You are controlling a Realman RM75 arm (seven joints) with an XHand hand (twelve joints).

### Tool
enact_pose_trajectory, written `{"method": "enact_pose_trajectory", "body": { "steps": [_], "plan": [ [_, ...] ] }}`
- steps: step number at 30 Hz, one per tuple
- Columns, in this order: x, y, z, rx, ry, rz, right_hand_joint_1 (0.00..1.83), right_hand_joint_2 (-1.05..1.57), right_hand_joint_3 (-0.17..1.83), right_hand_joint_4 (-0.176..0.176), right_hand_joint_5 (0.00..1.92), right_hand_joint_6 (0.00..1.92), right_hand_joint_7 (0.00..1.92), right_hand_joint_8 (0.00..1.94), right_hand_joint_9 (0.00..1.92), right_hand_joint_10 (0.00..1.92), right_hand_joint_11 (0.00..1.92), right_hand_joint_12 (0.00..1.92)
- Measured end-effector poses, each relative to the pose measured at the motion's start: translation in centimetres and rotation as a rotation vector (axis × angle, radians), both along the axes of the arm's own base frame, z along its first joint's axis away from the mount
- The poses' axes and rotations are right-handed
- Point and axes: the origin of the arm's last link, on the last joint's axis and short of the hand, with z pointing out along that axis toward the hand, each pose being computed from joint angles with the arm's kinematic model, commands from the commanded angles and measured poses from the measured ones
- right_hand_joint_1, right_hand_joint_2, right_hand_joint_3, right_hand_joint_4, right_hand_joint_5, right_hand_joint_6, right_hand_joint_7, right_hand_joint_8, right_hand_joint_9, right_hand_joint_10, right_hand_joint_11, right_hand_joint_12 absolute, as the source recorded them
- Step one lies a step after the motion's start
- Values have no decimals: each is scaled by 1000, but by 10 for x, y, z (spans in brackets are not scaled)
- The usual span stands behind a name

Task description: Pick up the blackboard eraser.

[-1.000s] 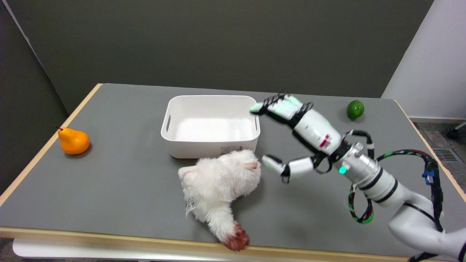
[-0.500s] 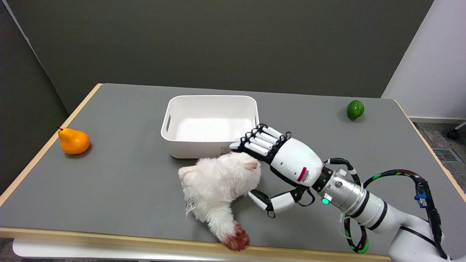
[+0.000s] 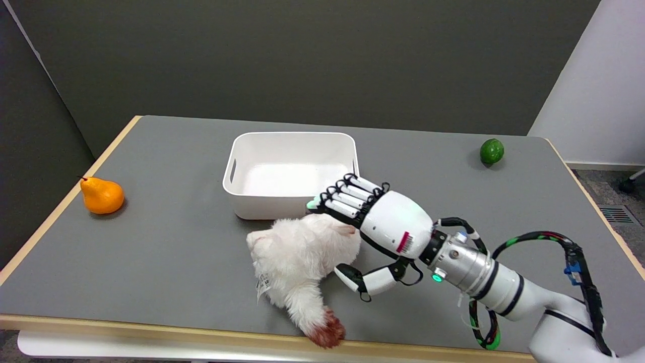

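Right hand (image 3: 375, 229) low over the table, palm down, spread wide and holding nothing. Fingers (image 3: 342, 199) reach left over the far right part of the white fluffy blackboard eraser (image 3: 302, 257); thumb (image 3: 355, 279) is at the eraser's near right edge. Whether any finger actually touches the fur: cannot tell. No grip formed.

Eraser lies flat on the grey table (image 3: 166, 252), near centre, just near of the white bin (image 3: 291, 173). Its narrow end, tipped with a reddish-brown patch, points to the table's near edge. A small label shows on its left near side.

White bin: open-topped, far of the eraser, close to it; the fingertips lie in front of its near right corner.

Orange pear (image 3: 102, 195) at the left edge of the table, well apart from the hand. Green round fruit (image 3: 492, 151) at the far right, also well apart.
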Motion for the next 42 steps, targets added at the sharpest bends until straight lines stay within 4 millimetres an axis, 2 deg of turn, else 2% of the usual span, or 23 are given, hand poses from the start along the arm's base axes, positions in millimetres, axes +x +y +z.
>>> {"method": "enact_pose_trajectory", "body": {
  "steps": [5,7,9,18,26,29,42],
  "plan": [
    [2,-14,-7,3,21,-5,611,596,952,-43,187,435,210,402,118,747,9,1147],
    [0,-20,-9,0,25,-20,642,603,885,-45,186,381,206,339,92,746,0,1169],
    [-2,-25,-12,-4,24,-35,583,583,953,-43,155,416,171,382,83,724,-1,1129],
    [-19,-42,-20,-33,16,-117,582,578,951,-44,141,408,149,370,66,714,-1,1125],
    [-36,-48,-27,-50,10,-189,592,576,944,-47,138,404,142,365,67,716,-1,1138],
    [-41,-49,-29,-52,8,-209,642,596,876,-52,163,358,168,313,59,722,-1,1177],
    [-55,-49,-34,-60,1,-263,633,597,906,-61,161,383,165,337,66,725,9,1188]
  ]
}}
